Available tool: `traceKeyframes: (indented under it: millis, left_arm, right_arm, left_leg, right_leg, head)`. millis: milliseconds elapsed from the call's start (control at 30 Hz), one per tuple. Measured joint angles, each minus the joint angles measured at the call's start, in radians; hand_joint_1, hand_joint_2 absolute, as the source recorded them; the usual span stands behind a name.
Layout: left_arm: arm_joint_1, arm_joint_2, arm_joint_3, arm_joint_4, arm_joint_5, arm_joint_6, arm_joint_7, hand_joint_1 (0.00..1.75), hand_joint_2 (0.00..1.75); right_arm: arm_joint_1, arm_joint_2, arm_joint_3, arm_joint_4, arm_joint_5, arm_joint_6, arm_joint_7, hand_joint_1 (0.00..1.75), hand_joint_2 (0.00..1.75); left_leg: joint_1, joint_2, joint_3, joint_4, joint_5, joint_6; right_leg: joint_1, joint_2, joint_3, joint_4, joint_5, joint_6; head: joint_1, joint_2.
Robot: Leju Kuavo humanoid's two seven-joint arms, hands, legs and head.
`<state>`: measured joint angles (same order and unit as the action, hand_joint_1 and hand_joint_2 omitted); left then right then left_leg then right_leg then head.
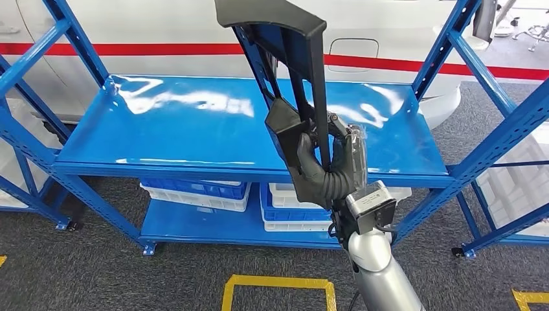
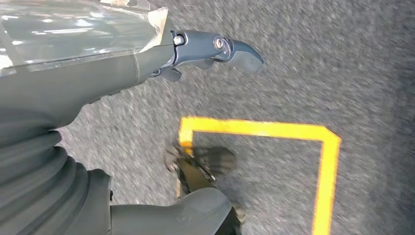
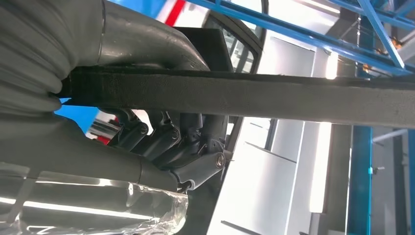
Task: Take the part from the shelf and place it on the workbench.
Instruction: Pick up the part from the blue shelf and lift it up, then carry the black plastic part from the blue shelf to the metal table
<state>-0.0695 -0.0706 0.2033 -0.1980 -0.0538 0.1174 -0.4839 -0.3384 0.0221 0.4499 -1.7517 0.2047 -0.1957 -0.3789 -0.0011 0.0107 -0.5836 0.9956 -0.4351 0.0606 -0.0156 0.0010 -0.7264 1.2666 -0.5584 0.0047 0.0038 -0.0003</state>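
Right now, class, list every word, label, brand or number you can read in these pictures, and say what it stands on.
None can be read.
The black part in the right hand: no lettering shows.
The blue shelf and the bins under it: no labels show.
The floor's yellow lines: plain marking, no characters.

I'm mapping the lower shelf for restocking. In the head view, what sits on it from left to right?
Blue crate stacked on a white one → stack of white and blue crates, partly hidden behind the right hand holding the black part.
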Motion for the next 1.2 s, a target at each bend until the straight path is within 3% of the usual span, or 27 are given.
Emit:
traceKeyframes:
  millis: [33, 67, 133, 167, 233, 267, 333, 400, 467, 500, 567, 600, 667, 733, 800, 867, 900, 933, 1000, 1033, 1067, 1100, 1133, 1200]
  left_arm:
    - [0.000, 0.000, 0.000, 0.000, -0.001, -0.001, 0.000, 0.00, 1.75]
    - [0.000, 0.000, 0.000, 0.000, -0.002, -0.002, 0.000, 0.00, 1.75]
    - [-0.001, -0.001, 0.000, 0.000, -0.006, -0.003, 0.000, 0.00, 1.75]
    - [-0.001, -0.002, 0.000, 0.000, -0.008, -0.003, 0.000, 0.00, 1.75]
    - [-0.003, -0.003, 0.000, -0.001, -0.010, -0.004, 0.000, 0.00, 1.75]
    - [-0.003, -0.003, 0.000, -0.001, -0.010, -0.004, 0.000, 0.00, 1.75]
    - [-0.003, -0.002, 0.000, -0.001, -0.011, -0.004, 0.000, 0.00, 1.75]
    - [-0.003, 0.000, 0.000, -0.001, -0.011, -0.004, 0.000, 0.00, 1.75]
    - [-0.003, 0.000, 0.000, -0.001, -0.012, -0.005, 0.000, 0.00, 1.75]
    - [-0.003, 0.000, 0.000, -0.001, -0.012, -0.005, 0.001, 0.00, 1.75]
    - [-0.003, 0.000, 0.000, -0.001, -0.012, -0.004, 0.001, 0.00, 1.75]
    - [-0.003, 0.000, 0.000, -0.001, -0.012, -0.004, 0.001, 0.00, 1.75]
    - [-0.004, 0.000, 0.000, -0.001, -0.012, -0.004, 0.000, 0.00, 1.75]
    - [-0.006, 0.000, 0.000, -0.001, -0.012, -0.004, 0.000, 0.00, 1.75]
    - [-0.008, 0.000, 0.000, -0.002, -0.012, -0.004, -0.001, 0.00, 1.75]
    - [-0.008, -0.001, 0.000, -0.001, -0.012, -0.004, -0.001, 0.00, 1.75]
    - [-0.008, -0.001, 0.000, -0.001, -0.012, -0.004, -0.001, 0.00, 1.75]
    - [-0.009, -0.002, 0.000, -0.001, -0.012, -0.004, -0.002, 0.00, 1.75]
    - [-0.010, -0.002, 0.000, -0.002, -0.012, -0.003, -0.003, 0.00, 1.75]
    - [-0.010, -0.002, 0.000, -0.002, -0.012, -0.002, -0.004, 0.00, 1.75]
    - [-0.009, -0.002, 0.000, -0.002, -0.013, -0.002, -0.004, 0.00, 1.75]
    - [-0.009, -0.002, 0.000, -0.002, -0.015, -0.002, -0.004, 0.00, 1.75]
    - [-0.009, -0.003, 0.000, -0.002, -0.017, -0.002, -0.004, 0.00, 1.75]
    - [-0.010, -0.005, 0.000, -0.002, -0.023, -0.002, -0.002, 0.00, 1.75]
  right_arm:
    - [0.003, 0.000, -0.001, 0.000, 0.002, 0.002, -0.001, 1.75, 1.75]
    - [0.005, 0.000, -0.002, 0.000, 0.004, 0.004, -0.002, 1.75, 1.75]
    - [0.007, 0.000, -0.003, -0.002, 0.008, 0.008, -0.003, 1.75, 1.75]
    - [0.007, 0.000, -0.003, -0.004, 0.009, 0.011, -0.003, 1.75, 1.75]
    - [0.007, 0.001, -0.004, -0.009, 0.010, 0.015, -0.004, 1.75, 1.75]
    - [0.007, 0.001, -0.004, -0.010, 0.011, 0.016, -0.005, 1.75, 1.75]
    - [0.008, 0.001, -0.004, -0.011, 0.012, 0.018, -0.007, 1.75, 1.75]
    - [0.007, 0.003, -0.004, -0.011, 0.013, 0.020, -0.008, 1.75, 1.75]
    - [0.007, 0.006, -0.004, -0.011, 0.016, 0.021, -0.010, 1.75, 1.75]
    - [0.007, 0.007, -0.004, -0.011, 0.016, 0.023, -0.011, 1.75, 1.75]
    - [0.008, 0.008, -0.004, -0.010, 0.017, 0.028, -0.012, 1.75, 1.75]
    - [0.009, 0.008, -0.004, -0.010, 0.017, 0.031, -0.012, 1.75, 1.75]
    - [0.008, 0.009, -0.004, -0.010, 0.017, 0.035, -0.014, 1.75, 1.75]
    - [0.006, 0.010, -0.004, -0.010, 0.017, 0.037, -0.017, 1.75, 1.75]
    - [0.003, 0.011, -0.004, -0.011, 0.017, 0.038, -0.019, 1.75, 1.75]
    - [0.002, 0.010, -0.004, -0.010, 0.017, 0.040, -0.020, 1.75, 1.75]
    - [0.003, 0.009, -0.004, -0.010, 0.016, 0.041, -0.020, 1.75, 1.75]
    - [0.003, 0.008, -0.004, -0.010, 0.015, 0.042, -0.021, 1.75, 1.75]
    - [0.004, 0.006, -0.004, -0.010, 0.012, 0.043, -0.022, 1.75, 1.75]
    - [0.004, 0.006, -0.004, -0.010, 0.011, 0.043, -0.022, 1.75, 1.75]
    - [0.006, 0.004, -0.004, -0.010, 0.011, 0.043, -0.023, 1.75, 1.75]
    - [0.008, 0.003, -0.005, -0.010, 0.010, 0.043, -0.024, 1.75, 1.75]
    - [0.010, 0.002, -0.005, -0.010, 0.010, 0.043, -0.025, 1.75, 1.75]
    - [0.011, 0.002, -0.006, -0.011, 0.010, 0.043, -0.027, 1.75, 1.75]
  left_leg:
    - [-0.002, 0.001, -0.015, 0.001, 0.012, 0.000]
    - [-0.003, 0.002, -0.029, 0.003, 0.023, -0.001]
    - [-0.006, 0.003, -0.057, 0.008, 0.043, -0.005]
    - [-0.009, 0.002, -0.068, 0.012, 0.051, -0.009]
    - [-0.011, 0.003, -0.077, 0.015, 0.067, -0.018]
    - [-0.011, 0.003, -0.078, 0.014, 0.074, -0.023]
    - [-0.006, 0.001, -0.083, 0.019, 0.072, -0.033]
    - [0.001, -0.005, -0.100, 0.070, 0.004, -0.046]
    - [0.009, -0.009, -0.128, 0.186, -0.101, -0.062]
    - [0.014, -0.009, -0.137, 0.246, -0.129, -0.068]
    - [0.024, -0.009, -0.125, 0.297, -0.123, -0.078]
    - [0.028, -0.009, -0.104, 0.284, -0.103, -0.082]
    - [0.037, -0.009, -0.028, 0.185, -0.069, -0.090]
    - [0.037, -0.016, 0.046, 0.073, -0.066, -0.094]
    - [0.028, -0.023, 0.063, 0.031, -0.074, -0.084]
    - [0.022, -0.020, 0.046, 0.025, -0.059, -0.059]
    - [0.019, -0.017, 0.035, 0.023, -0.048, -0.043]
    - [0.018, -0.014, 0.022, 0.020, -0.035, -0.028]
    - [0.014, -0.011, -0.009, 0.019, -0.007, -0.009]
    - [0.011, -0.010, -0.026, 0.020, 0.007, -0.006]
    - [0.008, -0.009, -0.044, 0.020, 0.021, -0.005]
    - [0.005, -0.009, -0.062, 0.021, 0.035, -0.004]
    - [0.003, -0.008, -0.079, 0.021, 0.049, -0.005]
    - [-0.001, -0.008, -0.108, 0.022, 0.076, -0.008]
  right_leg:
    - [0.000, 0.000, 0.008, 0.032, -0.007, 0.006]
    - [0.001, 0.000, 0.034, 0.027, 0.005, 0.015]
    - [0.004, -0.001, 0.134, -0.082, 0.034, 0.024]
    - [0.008, -0.001, 0.193, -0.162, 0.032, 0.022]
    - [0.015, 0.000, 0.256, -0.264, 0.015, 0.011]
    - [0.018, 0.000, 0.261, -0.280, 0.012, 0.008]
    - [0.008, -0.001, 0.249, -0.282, 0.026, -0.002]
    - [-0.002, -0.005, 0.236, -0.284, 0.046, -0.018]
    - [-0.001, -0.006, 0.217, -0.282, 0.068, -0.024]
    - [-0.001, -0.006, 0.205, -0.281, 0.079, -0.023]
    - [-0.002, -0.006, 0.181, -0.277, 0.097, -0.016]
    - [-0.004, -0.006, 0.171, -0.274, 0.102, -0.013]
    - [-0.008, -0.006, 0.156, -0.265, 0.109, -0.005]
    - [-0.007, -0.007, 0.140, -0.254, 0.118, 0.008]
    - [-0.003, -0.007, 0.129, -0.251, 0.131, 0.027]
    - [-0.003, -0.006, 0.120, -0.251, 0.142, 0.044]
    - [-0.003, -0.005, 0.109, -0.240, 0.131, 0.045]
    - [-0.003, -0.004, 0.092, -0.214, 0.104, 0.039]
    - [-0.002, -0.003, 0.052, -0.108, 0.015, 0.018]
    - [-0.001, -0.003, 0.037, -0.044, -0.022, 0.013]
    - [0.000, -0.003, 0.034, 0.007, -0.041, 0.014]
    - [0.002, -0.003, 0.045, 0.031, -0.043, 0.018]
    - [0.005, -0.003, 0.073, 0.019, -0.028, 0.025]
    - [0.012, -0.003, 0.171, -0.087, 0.004, 0.029]
  head:
    - [0.000, 0.000]
    - [0.000, 0.000]
    - [0.000, 0.000]
    - [0.000, 0.000]
    - [-0.001, 0.000]
    - [-0.002, 0.000]
    - [-0.003, 0.000]
    - [-0.007, 0.000]
    - [-0.010, 0.000]
    - [-0.011, 0.000]
    - [-0.011, 0.000]
    - [-0.011, 0.000]
    - [-0.011, 0.000]
    - [-0.013, 0.000]
    - [-0.013, 0.000]
    - [-0.013, 0.000]
    - [-0.013, 0.000]
    - [-0.012, 0.000]
    - [-0.009, 0.000]
    - [-0.007, 0.000]
    - [-0.007, 0.000]
    - [-0.007, 0.000]
    - [-0.007, 0.000]
    - [-0.007, 0.000]
